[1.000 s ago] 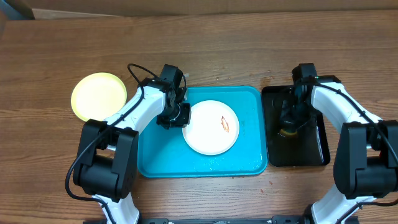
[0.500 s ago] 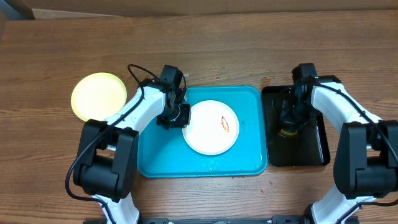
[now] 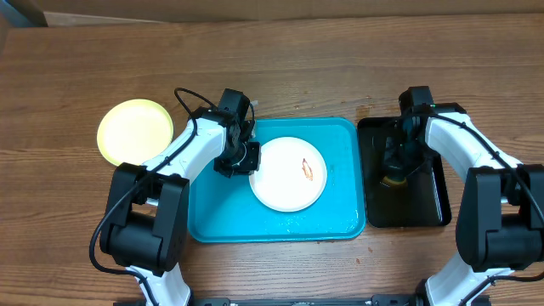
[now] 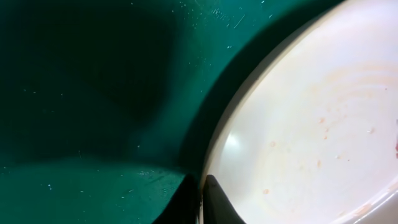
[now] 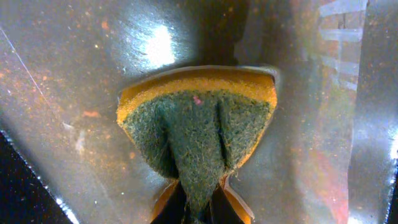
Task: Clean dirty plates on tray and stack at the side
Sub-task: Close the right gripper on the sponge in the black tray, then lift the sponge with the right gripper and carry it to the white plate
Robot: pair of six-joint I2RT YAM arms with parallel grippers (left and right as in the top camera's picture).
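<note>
A white plate with an orange-red smear lies on the turquoise tray. My left gripper is shut on the plate's left rim; in the left wrist view the fingers pinch the plate's edge over the tray floor. A pale yellow plate lies on the table left of the tray. My right gripper is over the black tray, shut on a yellow sponge with a green scrub face. A third plate is not in view.
The black tray sits just right of the turquoise tray, its floor wet and smeared. The wooden table extends behind both trays.
</note>
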